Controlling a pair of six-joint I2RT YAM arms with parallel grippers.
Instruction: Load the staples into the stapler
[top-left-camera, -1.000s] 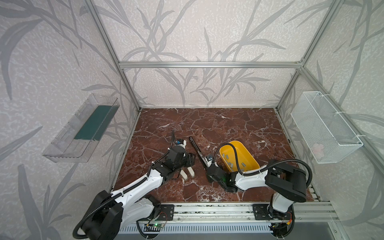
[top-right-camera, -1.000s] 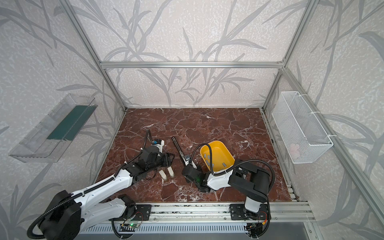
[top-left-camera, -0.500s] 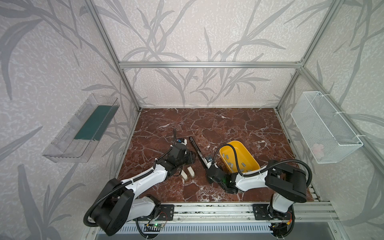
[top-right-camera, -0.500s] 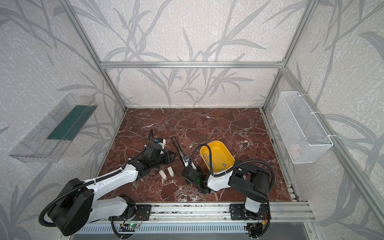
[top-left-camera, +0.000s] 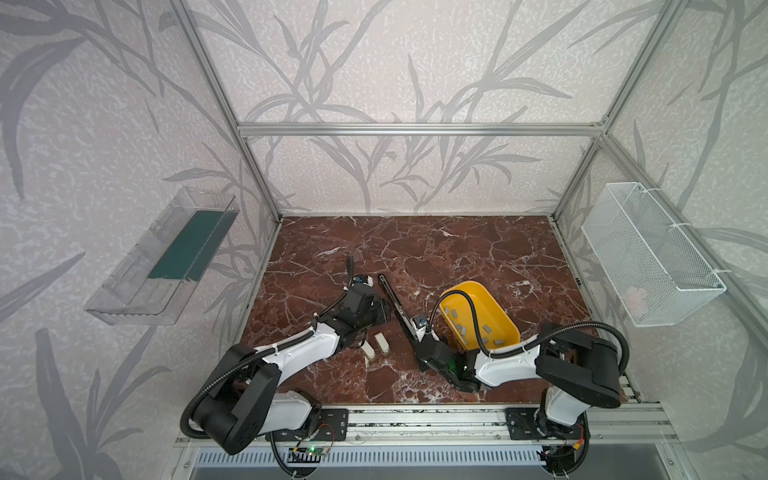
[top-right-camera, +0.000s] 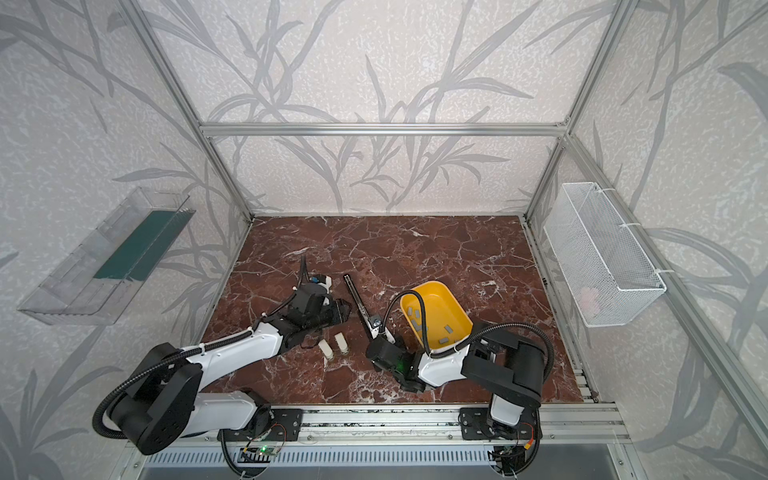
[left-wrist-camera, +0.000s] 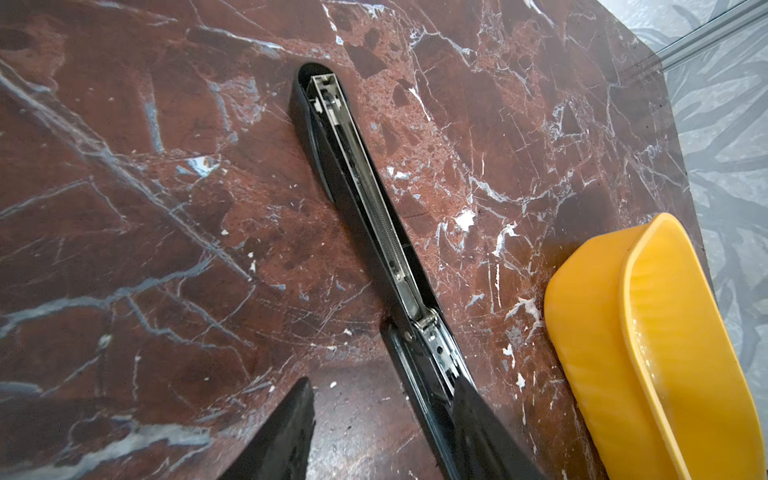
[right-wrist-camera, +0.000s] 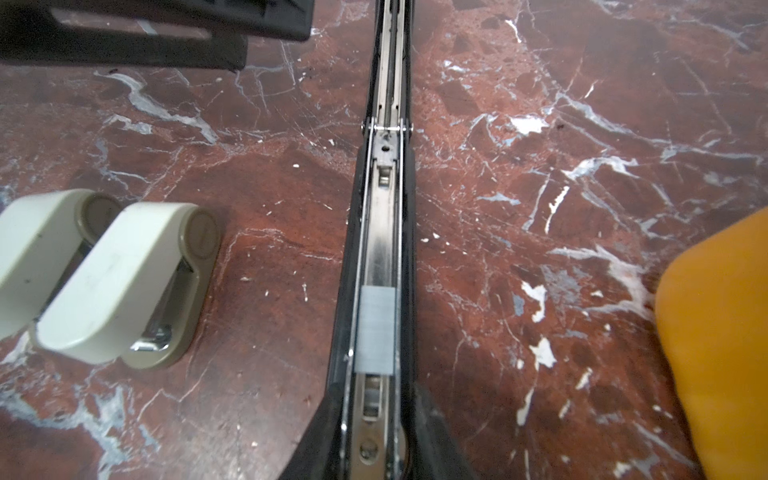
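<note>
Item: staple strip (right-wrist-camera: 376, 328) lay in opened stapler (right-wrist-camera: 383, 232) rail. My right gripper (right-wrist-camera: 378, 395) straddled rail, narrow, grip unclear; left gripper (left-wrist-camera: 381, 380) half-spread, empty, held beside and above stapler; yellow bin (top-left-camera: 465, 284) at 3 o'clock.

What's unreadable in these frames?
Right gripper: fingers cut off by the right wrist view's edge, so grip on the stapler unclear; both top views hide it under its wrist.
Staples in the yellow tray: too small to count in both top views; a cable crosses them.
Pale thing in the wire basket, top views: blurred behind mesh.
</note>
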